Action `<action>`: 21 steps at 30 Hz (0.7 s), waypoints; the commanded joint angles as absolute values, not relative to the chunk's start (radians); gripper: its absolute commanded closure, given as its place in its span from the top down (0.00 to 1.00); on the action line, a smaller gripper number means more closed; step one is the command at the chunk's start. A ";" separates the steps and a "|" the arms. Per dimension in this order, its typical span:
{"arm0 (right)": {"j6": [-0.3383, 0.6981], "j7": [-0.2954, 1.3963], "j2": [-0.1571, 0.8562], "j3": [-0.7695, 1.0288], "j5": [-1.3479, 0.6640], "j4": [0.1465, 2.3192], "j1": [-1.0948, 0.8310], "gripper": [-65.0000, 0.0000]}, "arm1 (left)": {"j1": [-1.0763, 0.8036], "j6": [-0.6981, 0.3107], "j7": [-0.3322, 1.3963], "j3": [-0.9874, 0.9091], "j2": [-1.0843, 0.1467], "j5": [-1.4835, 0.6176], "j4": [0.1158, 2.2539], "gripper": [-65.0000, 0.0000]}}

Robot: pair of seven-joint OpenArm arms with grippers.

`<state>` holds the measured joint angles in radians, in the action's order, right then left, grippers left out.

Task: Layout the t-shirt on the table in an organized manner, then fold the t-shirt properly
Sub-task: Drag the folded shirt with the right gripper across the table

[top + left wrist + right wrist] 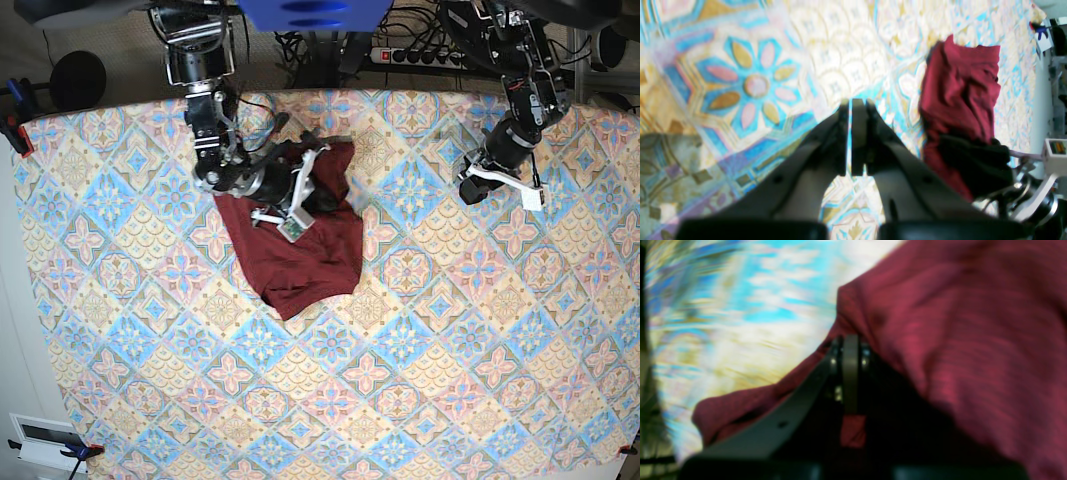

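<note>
While the t-shirt lay bunched up just left of the middle of the table, the job looked to be at its first step: spreading the shirt out flat. No folding could start yet, I judged, because the cloth was all in a heap.

The right end effector was pinched tight on a bit of the red cloth. The left end effector was nearly closed, with only a thin gap, and it held nothing. It hung over the bare table, well apart from the shirt.

Next, I thought, the left arm would need to come over, open up, and grab another edge or corner. Then both arms could pull the shirt wide and lay it down smooth.

The base view showed the whole heap and both arms at once, but the right end effector was too tucked into the cloth to see well. The right wrist view showed the pinch up close, with red cloth stuck between the grey pads. It was blurry, though. The left wrist view showed the empty pads and the shirt off to one side.
</note>
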<state>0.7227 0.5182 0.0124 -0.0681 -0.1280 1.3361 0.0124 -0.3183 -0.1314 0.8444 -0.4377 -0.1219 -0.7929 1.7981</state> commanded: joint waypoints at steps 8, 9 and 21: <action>0.698 0.545 0.099 0.108 -0.096 1.343 0.027 0.00 | -0.312 -0.142 0.831 -0.440 -0.128 -0.811 1.816 0.00; 0.698 0.545 0.104 0.119 -0.096 1.343 0.027 0.00 | -0.312 -0.142 0.831 -0.440 -0.128 -0.811 1.816 0.00; 0.698 0.504 0.203 0.128 -0.097 1.359 0.024 0.00 | -0.315 -0.143 0.834 -0.438 -0.128 -0.811 1.816 0.00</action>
<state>0.7033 0.4900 0.1970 0.1253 -0.1120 1.3468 0.0166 -0.3187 -0.1345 0.8455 -0.4374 -0.1192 -0.7933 1.7981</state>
